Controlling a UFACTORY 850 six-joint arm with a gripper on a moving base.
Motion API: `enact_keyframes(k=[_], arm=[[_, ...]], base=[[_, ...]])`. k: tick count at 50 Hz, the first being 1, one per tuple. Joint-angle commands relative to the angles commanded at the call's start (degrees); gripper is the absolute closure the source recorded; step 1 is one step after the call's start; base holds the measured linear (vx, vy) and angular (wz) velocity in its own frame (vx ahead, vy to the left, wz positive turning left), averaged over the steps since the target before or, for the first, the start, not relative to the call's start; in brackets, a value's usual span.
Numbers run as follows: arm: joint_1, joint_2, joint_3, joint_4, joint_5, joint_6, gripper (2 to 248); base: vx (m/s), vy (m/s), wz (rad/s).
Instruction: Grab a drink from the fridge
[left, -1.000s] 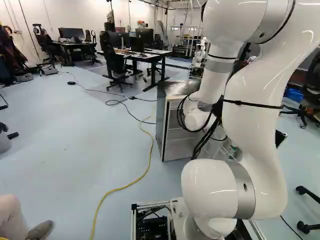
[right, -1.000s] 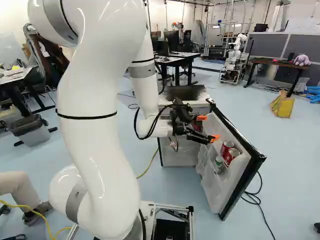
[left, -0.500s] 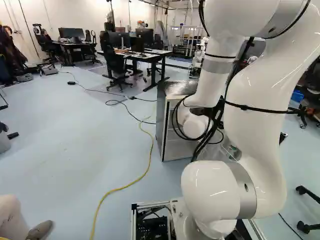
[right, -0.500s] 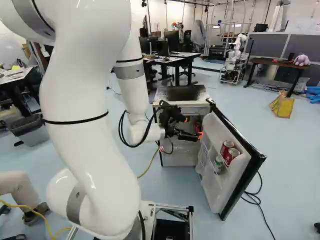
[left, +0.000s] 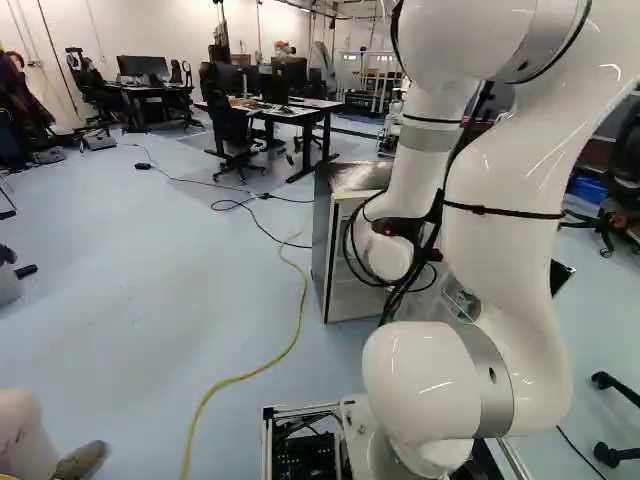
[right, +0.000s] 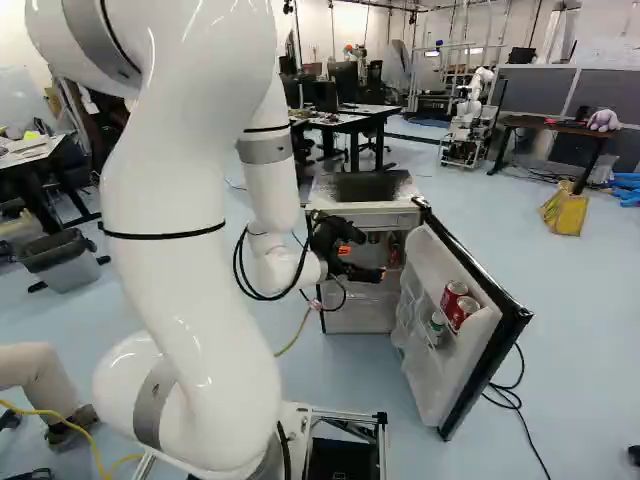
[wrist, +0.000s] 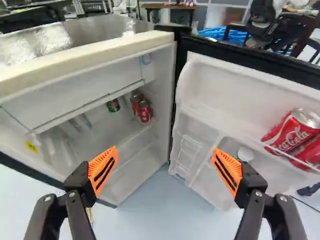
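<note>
Black two-finger gripper (wrist: 164, 150): wide open, empty.
Spread likely suits red metal cans (right: 454, 295) (right base view, right of centre).

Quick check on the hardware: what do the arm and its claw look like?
The arm is glossy white with rounded joints, grey bands and thin black straps. Black cables loop beside its far end. The claw is black, its two fingers carrying tapered orange pads with dark slots.

Shelf (wrist: 122, 131) in fridge (right: 350, 208): two red cans (wrist: 144, 112), green can (wrist: 113, 105) nearby. Door rack (wrist: 245, 141), right: two red cans (wrist: 290, 134). Floor (left: 150, 320): fridge, yellow cable (left: 250, 373) left of it.
</note>
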Motion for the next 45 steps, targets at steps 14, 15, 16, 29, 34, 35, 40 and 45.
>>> enact_keyframes(k=[14, 15, 16, 29, 34, 35, 40, 45], arm=[[0.0, -3.2, -1.2, -6.1, -2.8, 0.0, 3], [0.0, -3.5, -1.3, -6.6, -2.9, 0.0, 3], [0.0, -3.7, -1.4, -6.9, -3.0, 0.0, 3], [0.0, -6.7, -2.8, -9.7, -3.4, 0.0, 3], [-0.1, -7.9, -3.4, -9.8, -3.4, 0.0, 3], [-0.1, -8.2, -3.5, -9.8, -3.4, 0.0, 3], [-0.2, -9.4, -4.2, -9.9, -3.4, 0.0, 3], [-0.3, -10.7, -4.9, -10.4, -3.4, 0.0, 3]], base=[[0.000, 0.000, 0.000], [0.000, 0.000, 0.000], [0.000, 0.000, 0.000], [0.000, 0.000, 0.000], [0.000, 0.000, 0.000], [0.000, 0.000, 0.000], [0.000, 0.000, 0.000], [0.000, 0.000, 0.000]])
